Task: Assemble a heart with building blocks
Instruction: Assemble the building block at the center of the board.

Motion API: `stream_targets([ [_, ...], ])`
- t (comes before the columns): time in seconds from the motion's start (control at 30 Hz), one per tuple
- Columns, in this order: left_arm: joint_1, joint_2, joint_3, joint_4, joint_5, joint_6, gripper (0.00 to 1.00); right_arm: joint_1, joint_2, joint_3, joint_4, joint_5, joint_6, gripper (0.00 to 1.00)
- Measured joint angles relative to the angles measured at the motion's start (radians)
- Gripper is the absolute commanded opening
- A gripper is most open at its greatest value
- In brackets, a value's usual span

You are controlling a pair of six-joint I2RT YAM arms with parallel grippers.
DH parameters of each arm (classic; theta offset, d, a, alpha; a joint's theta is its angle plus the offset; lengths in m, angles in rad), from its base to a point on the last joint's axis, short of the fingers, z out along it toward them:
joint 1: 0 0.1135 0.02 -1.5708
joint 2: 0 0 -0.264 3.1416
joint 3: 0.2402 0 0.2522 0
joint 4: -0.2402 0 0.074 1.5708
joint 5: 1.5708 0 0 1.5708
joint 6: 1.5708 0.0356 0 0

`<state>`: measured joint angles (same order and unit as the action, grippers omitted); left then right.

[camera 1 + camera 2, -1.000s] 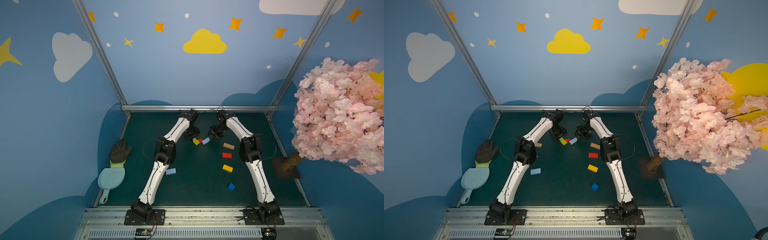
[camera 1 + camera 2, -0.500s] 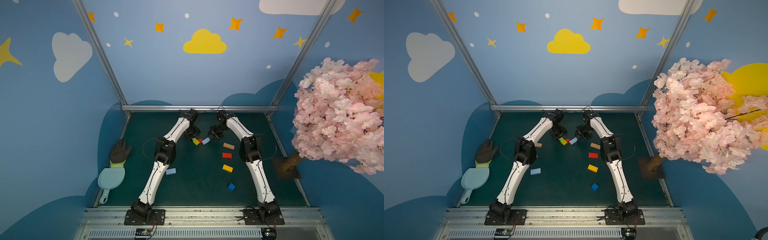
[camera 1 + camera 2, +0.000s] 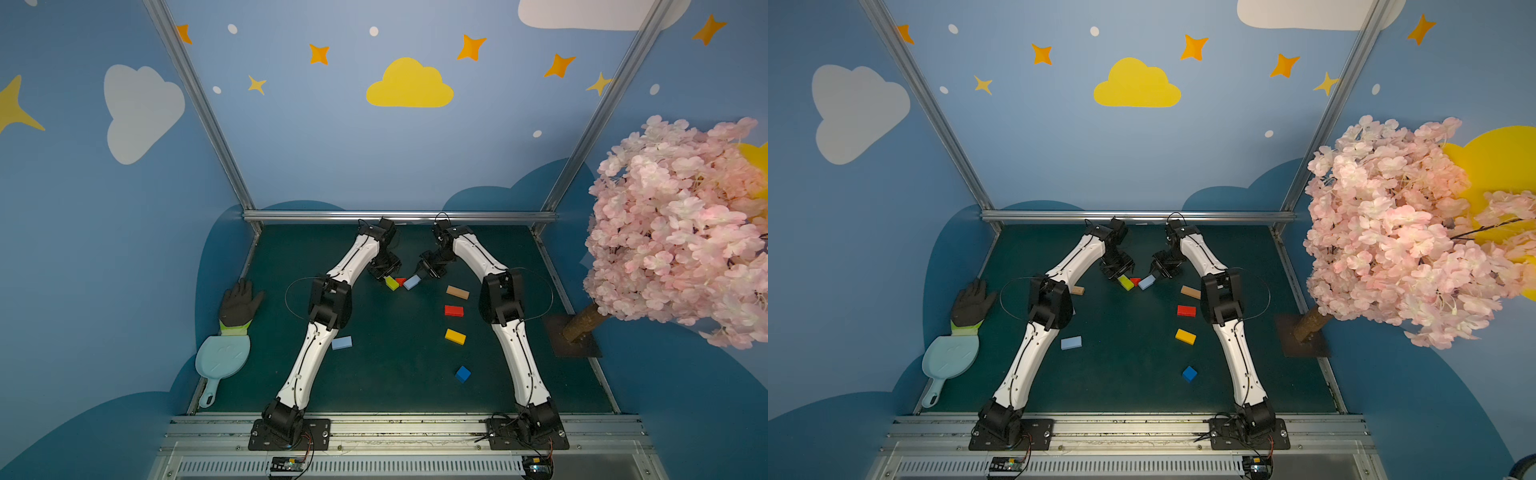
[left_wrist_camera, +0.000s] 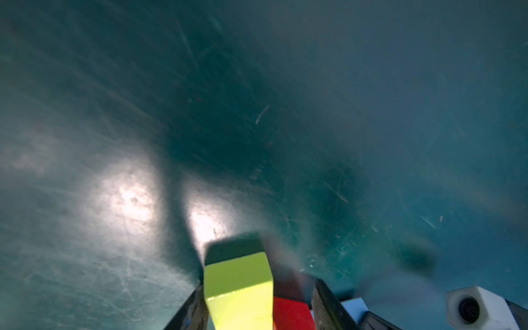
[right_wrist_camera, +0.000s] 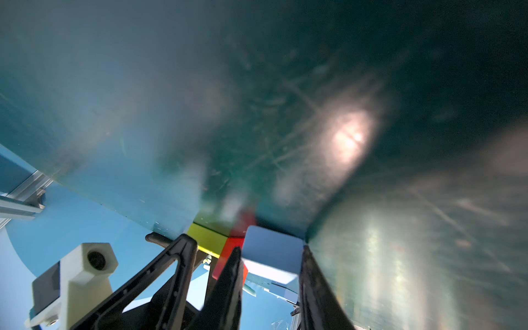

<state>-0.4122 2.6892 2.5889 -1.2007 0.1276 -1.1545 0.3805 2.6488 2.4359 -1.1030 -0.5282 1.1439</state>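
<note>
Watching right gripper (image 5: 271, 251) pinching light blue block (image 5: 273, 258) just beside red wedge (image 5: 233, 243), far centre of mat (image 3: 395, 365). Left gripper (image 4: 257, 285) straddles lime block (image 4: 238, 285); can't tell whether clamped. I fear withdrawal drags either block, wrecking alignment.

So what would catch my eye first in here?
Likely the big pink blossom tree standing just beside the table's right edge. Next, the white left arm and white right arm lean together at the far middle of the dark green table, above a lime green block, a small red wedge and a light blue block.
</note>
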Motion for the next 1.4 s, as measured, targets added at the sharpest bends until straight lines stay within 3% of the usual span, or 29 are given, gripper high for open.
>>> stream_targets([
  [1.03, 0.005, 0.000, -0.001, 0.001, 0.008, 0.025, 0.60, 0.006, -0.002, 0.000, 0.000, 0.012, 0.000, 0.27],
  [1.4, 0.005, 0.000, -0.002, 0.003, 0.011, 0.026, 0.61, 0.023, -0.005, -0.001, 0.024, 0.009, -0.005, 0.53],
])
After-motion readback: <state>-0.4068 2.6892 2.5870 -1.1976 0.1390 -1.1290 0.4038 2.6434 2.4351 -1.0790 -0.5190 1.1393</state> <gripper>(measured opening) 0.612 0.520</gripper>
